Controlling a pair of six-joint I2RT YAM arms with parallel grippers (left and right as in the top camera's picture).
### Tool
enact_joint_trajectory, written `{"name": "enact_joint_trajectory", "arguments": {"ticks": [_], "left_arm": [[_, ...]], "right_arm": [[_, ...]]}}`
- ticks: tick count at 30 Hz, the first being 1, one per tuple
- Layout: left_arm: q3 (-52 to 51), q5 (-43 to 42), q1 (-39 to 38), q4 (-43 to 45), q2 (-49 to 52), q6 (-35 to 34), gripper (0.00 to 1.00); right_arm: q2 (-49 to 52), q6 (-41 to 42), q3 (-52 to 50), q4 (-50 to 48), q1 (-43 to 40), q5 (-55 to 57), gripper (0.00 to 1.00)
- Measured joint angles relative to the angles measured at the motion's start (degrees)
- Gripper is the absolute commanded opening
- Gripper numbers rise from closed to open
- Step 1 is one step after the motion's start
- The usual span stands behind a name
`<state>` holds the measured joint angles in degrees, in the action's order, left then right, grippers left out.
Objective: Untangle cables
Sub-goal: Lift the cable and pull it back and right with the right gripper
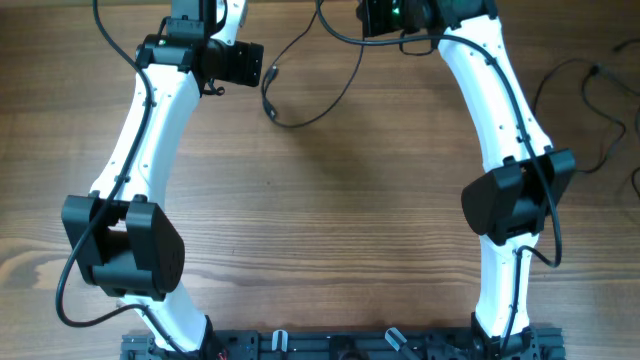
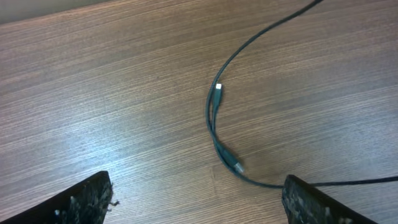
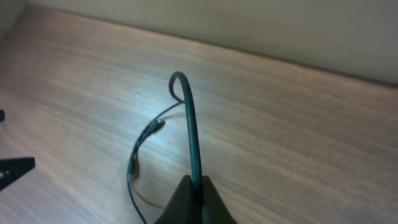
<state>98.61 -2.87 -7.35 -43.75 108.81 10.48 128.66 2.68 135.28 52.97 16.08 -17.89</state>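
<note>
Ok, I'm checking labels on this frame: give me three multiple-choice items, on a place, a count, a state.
1. Where do the plug ends lie? A on the table ahead of the left gripper; B inside the left gripper; C on an arm.
2. Plug ends in the left wrist view? A one; B two; C four.
3. The right gripper is: A open; B shut on a cable; C unseen.
Key: A, they rest on the wood, untouched; B, two tips show; B, it pinches the strand.
</note>
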Motion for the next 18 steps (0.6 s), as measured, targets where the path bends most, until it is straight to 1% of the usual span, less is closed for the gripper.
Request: {"name": "enact_joint_trajectory", "arguments": {"ticks": [3,9,17,18], "left_arm": [[0.0,0.0,0.0,-0.2,0.0,0.0,0.89],[0.0,0.0,0.0,-0.4,0.0,0.2,0.90],[0.0,0.0,0.0,-0.6,0.0,0.4,0.90],[0.0,0.0,0.0,-0.6,0.0,0.4,0.90]], "right_arm": [[-0.1,-0.2,3.0,0.8,0.0,0.9,0.04],[-2.6,-0.5,5.4,1.6,0.0,3.4,0.04],[-10.2,-1.1,6.5,2.4,0.0,8.0,0.04],[-12.5,-1.1,6.7,2.3,0.0,9.3,0.04]]}}
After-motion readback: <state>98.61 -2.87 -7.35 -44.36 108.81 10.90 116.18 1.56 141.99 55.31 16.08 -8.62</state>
